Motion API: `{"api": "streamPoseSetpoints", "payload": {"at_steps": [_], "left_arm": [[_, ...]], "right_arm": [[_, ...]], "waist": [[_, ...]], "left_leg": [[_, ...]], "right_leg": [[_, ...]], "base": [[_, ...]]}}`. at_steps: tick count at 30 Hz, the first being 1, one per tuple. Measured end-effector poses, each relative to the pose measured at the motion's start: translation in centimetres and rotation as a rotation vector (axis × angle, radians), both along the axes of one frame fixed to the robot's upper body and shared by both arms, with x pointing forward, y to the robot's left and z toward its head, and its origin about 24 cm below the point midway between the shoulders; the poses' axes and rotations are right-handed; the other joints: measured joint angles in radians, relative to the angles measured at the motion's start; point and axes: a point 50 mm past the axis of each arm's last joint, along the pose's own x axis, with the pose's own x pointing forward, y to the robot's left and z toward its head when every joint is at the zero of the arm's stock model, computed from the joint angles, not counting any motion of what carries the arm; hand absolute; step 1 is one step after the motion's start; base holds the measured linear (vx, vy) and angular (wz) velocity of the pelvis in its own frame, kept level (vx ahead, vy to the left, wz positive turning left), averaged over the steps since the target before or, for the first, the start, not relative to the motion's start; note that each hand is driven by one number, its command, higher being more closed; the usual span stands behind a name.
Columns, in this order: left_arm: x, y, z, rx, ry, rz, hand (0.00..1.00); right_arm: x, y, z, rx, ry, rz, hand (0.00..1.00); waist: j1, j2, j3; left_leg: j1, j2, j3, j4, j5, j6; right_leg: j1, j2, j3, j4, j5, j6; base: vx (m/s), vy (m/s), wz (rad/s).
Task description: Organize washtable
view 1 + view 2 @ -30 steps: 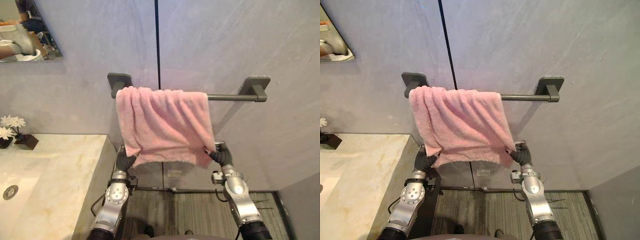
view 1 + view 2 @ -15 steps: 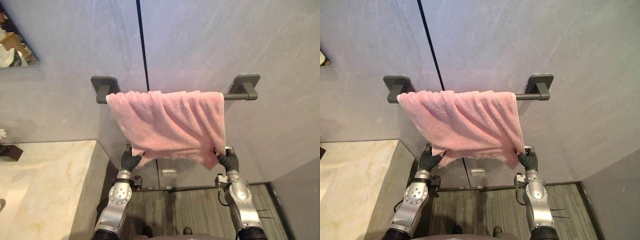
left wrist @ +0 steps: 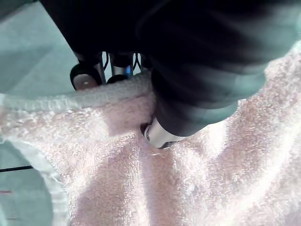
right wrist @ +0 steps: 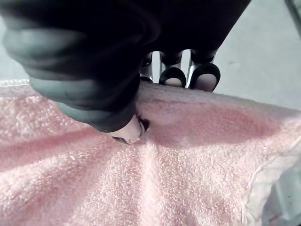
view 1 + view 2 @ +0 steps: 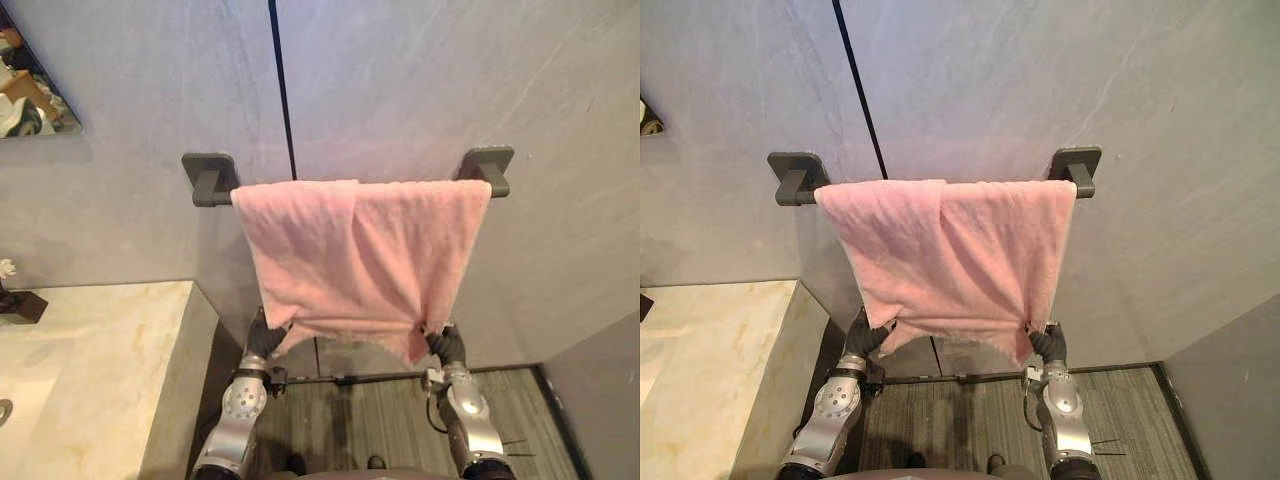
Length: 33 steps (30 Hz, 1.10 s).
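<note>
A pink towel (image 5: pixel 360 260) hangs over a dark grey wall rail (image 5: pixel 205 180) and spans almost its whole length. My left hand (image 5: pixel 264 338) pinches the towel's lower left corner, thumb on one face and fingers (image 3: pixel 84 77) behind the hem. My right hand (image 5: pixel 445 343) grips the lower right corner the same way, with dark fingertips (image 4: pixel 202 75) showing past the hem. Both hands sit low, under the rail.
A pale marble washtable (image 5: pixel 100 370) lies at the left, with a small flower pot (image 5: pixel 15 300) at its back edge. A mirror (image 5: pixel 30 90) hangs on the grey wall above it. Grey striped floor (image 5: pixel 370 420) lies below the towel.
The towel has been drawn to the right along the rail and now reaches the right bracket. Both hands have dropped lower with its corners. The camera has barely shifted.
</note>
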Motion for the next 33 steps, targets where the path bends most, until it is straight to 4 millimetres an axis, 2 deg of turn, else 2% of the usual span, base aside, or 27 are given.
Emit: {"api": "streamPoseSetpoints", "payload": {"at_steps": [1, 2, 6, 7, 15, 24, 33], "left_arm": [[-0.2, 0.0, -0.3, -0.007, 0.021, 0.001, 1.00], [-0.3, 0.0, -0.5, -0.011, 0.028, 0.004, 1.00], [-1.0, 0.4, -1.3, -0.017, 0.069, 0.025, 1.00], [-1.0, 0.6, -1.3, -0.017, 0.071, 0.036, 0.00], [-1.0, 1.7, -1.2, -0.041, 0.062, 0.116, 0.00], [-0.5, 2.8, 0.1, -0.041, 0.000, 0.177, 0.00], [-1.1, 4.1, -0.2, -0.064, 0.011, 0.241, 0.00]], "right_arm": [[-0.2, 0.0, -0.4, -0.002, 0.021, 0.003, 1.00], [-0.3, 0.1, -0.5, -0.006, 0.032, 0.007, 0.00], [-0.7, 0.0, -1.3, -0.017, 0.080, 0.012, 0.00], [-0.8, 0.0, -1.3, -0.028, 0.085, 0.015, 0.00], [-1.1, -0.6, -1.4, -0.066, 0.095, 0.000, 0.00], [-1.1, -1.2, -0.6, -0.096, 0.062, -0.036, 0.00], [-1.3, -3.2, 0.2, -0.122, 0.031, -0.120, 0.00]], "waist": [[0.000, 0.000, 0.000], [0.000, 0.000, 0.000], [0.000, 0.000, 0.000], [0.001, 0.000, 0.000], [0.000, 0.000, 0.000], [0.004, -0.001, 0.000], [0.001, -0.002, 0.000]], "left_leg": [[0.000, 0.000, 0.000, 0.000, 0.000, 0.000], [0.000, -0.001, 0.000, 0.000, 0.000, 0.000], [0.000, -0.006, 0.000, 0.000, 0.000, 0.000], [0.000, -0.007, -0.001, 0.000, 0.000, 0.000], [0.002, -0.013, -0.020, 0.000, 0.000, 0.001], [0.003, -0.013, -0.027, 0.000, 0.000, 0.001], [0.003, -0.012, -0.026, 0.000, 0.000, 0.001]], "right_leg": [[0.000, 0.000, -0.001, 0.000, 0.000, 0.000], [0.000, 0.000, -0.002, 0.000, 0.001, -0.001], [0.001, -0.001, -0.005, -0.001, 0.002, -0.003], [0.002, -0.001, -0.007, -0.002, 0.002, -0.003], [0.009, -0.011, -0.030, -0.008, 0.000, -0.001], [0.018, -0.015, -0.036, -0.015, 0.000, 0.000], [0.018, -0.015, -0.036, -0.015, 0.000, 0.000]], "base": [[0.00, 0.000, 0.00], [0.00, 0.000, 0.00], [0.00, 0.000, 0.00], [0.00, 0.000, 0.00], [0.00, -0.001, 0.07], [0.00, -0.001, 0.02], [0.00, 0.000, 0.00]]}}
